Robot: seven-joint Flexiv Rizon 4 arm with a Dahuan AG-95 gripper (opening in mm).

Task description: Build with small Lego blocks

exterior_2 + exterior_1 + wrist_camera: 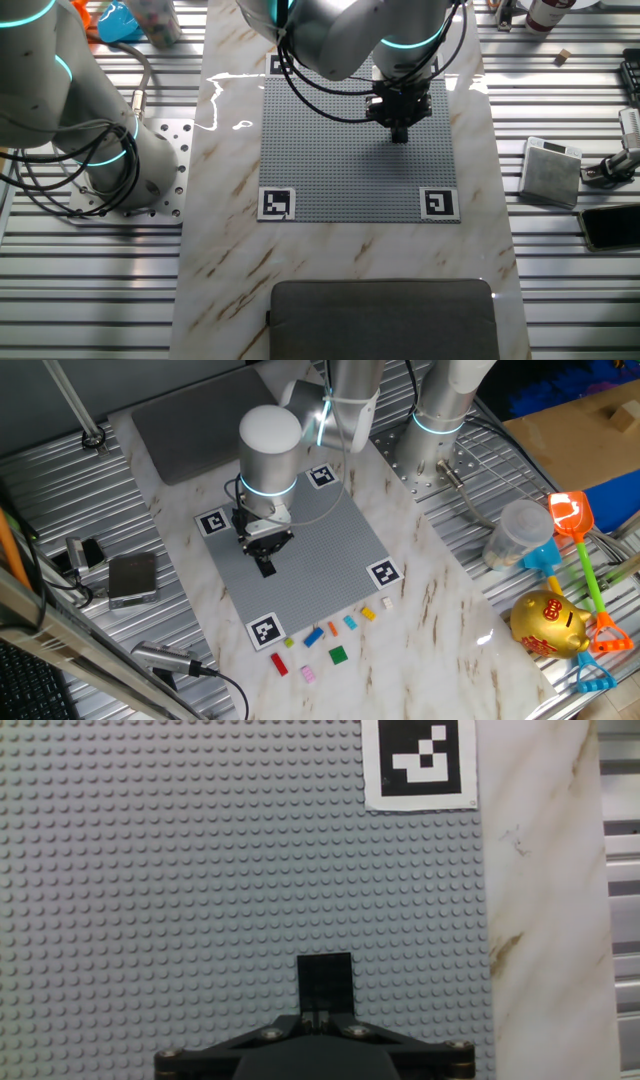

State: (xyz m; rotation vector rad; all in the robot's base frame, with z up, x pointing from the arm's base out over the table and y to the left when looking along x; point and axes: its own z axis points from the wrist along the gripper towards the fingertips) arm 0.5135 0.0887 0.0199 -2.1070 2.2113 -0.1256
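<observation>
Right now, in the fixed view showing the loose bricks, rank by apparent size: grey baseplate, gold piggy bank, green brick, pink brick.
1. Grey baseplate
2. Gold piggy bank
3. Green brick and pink brick: they look alike, unranked.

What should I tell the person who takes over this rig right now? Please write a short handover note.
Tool: fingers together on a black block, low over the grey baseplate; contact with the studs cannot be told.
Other small Lego blocks: loose on the marble table beside the baseplate edge, among them red, blue, green.
Done: black block brought to the baseplate; whether it is seated cannot be told.
Left: fetch the others.
</observation>
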